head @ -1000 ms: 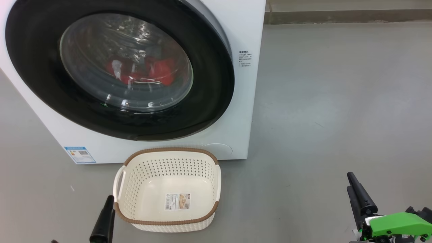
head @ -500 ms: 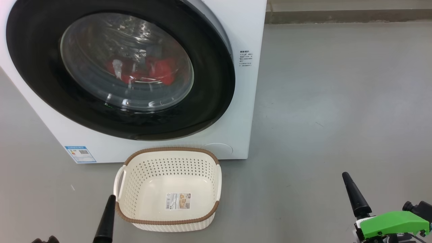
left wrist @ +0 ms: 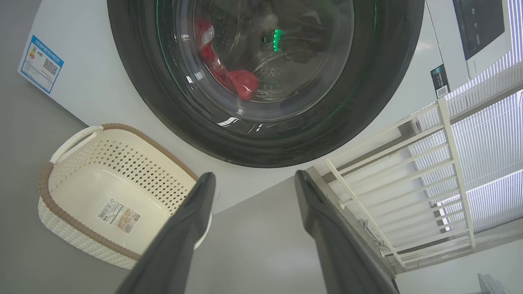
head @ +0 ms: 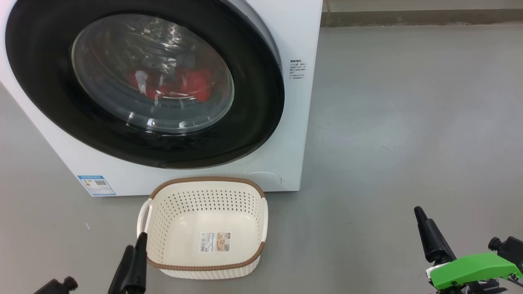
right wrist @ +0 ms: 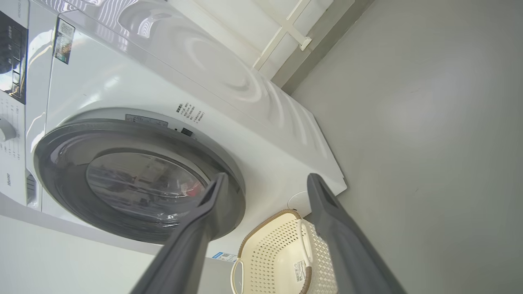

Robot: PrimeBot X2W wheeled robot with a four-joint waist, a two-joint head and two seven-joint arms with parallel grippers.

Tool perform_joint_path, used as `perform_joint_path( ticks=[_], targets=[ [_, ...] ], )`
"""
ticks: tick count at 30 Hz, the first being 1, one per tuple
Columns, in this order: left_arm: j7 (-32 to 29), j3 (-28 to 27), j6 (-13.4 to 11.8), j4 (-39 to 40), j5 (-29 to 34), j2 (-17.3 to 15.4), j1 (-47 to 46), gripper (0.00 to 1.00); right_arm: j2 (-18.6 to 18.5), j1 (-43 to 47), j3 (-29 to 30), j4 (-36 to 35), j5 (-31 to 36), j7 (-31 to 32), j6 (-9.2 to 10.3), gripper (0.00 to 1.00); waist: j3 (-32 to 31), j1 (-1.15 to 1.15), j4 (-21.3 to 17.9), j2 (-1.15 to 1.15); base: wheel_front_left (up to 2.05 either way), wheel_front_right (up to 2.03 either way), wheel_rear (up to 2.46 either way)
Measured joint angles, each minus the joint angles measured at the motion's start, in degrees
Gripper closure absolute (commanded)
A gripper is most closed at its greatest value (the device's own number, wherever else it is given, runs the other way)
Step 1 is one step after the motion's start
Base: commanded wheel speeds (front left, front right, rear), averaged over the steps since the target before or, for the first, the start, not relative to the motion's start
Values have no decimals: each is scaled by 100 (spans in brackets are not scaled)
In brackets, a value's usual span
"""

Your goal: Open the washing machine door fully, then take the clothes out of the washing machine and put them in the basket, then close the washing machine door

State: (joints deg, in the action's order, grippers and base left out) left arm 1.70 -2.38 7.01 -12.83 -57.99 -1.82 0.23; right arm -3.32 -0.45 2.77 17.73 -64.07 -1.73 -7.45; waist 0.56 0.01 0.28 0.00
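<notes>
Gaping empty: left gripper (left wrist: 254,174), right gripper (right wrist: 267,176) | washing machine door (head: 143,81) shut | right wrist view: control dial (right wrist: 5,130)

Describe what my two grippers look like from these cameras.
Left gripper: two long, smooth, dark grey jaws tapering to rounded tips. Right gripper: the same kind of jaws, mounted on a bright green housing with a small black knob beside it.

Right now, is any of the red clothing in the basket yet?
No, the basket holds nothing but its paper label; the clothes lie behind the glass of the washing machine door.
</notes>
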Motion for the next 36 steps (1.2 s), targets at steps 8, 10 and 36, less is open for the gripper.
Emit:
perform_joint_path(
  ticks=[8,10,36],
  targets=[
    [122,69,-78,131,667,-16,14,0,-27,4,-12,-60,614,-130,0,0,27,0,-15,0,0,0,0],
    [151,83,-101,151,817,-32,16,0,-31,9,-16,-78,756,-140,0,0,28,0,-16,0,0,0,0],
    [567,369,-254,454,2650,-232,229,0,-94,163,-25,-256,2421,-588,0,0,-48,0,-31,0,0,0,0]
  ],
)
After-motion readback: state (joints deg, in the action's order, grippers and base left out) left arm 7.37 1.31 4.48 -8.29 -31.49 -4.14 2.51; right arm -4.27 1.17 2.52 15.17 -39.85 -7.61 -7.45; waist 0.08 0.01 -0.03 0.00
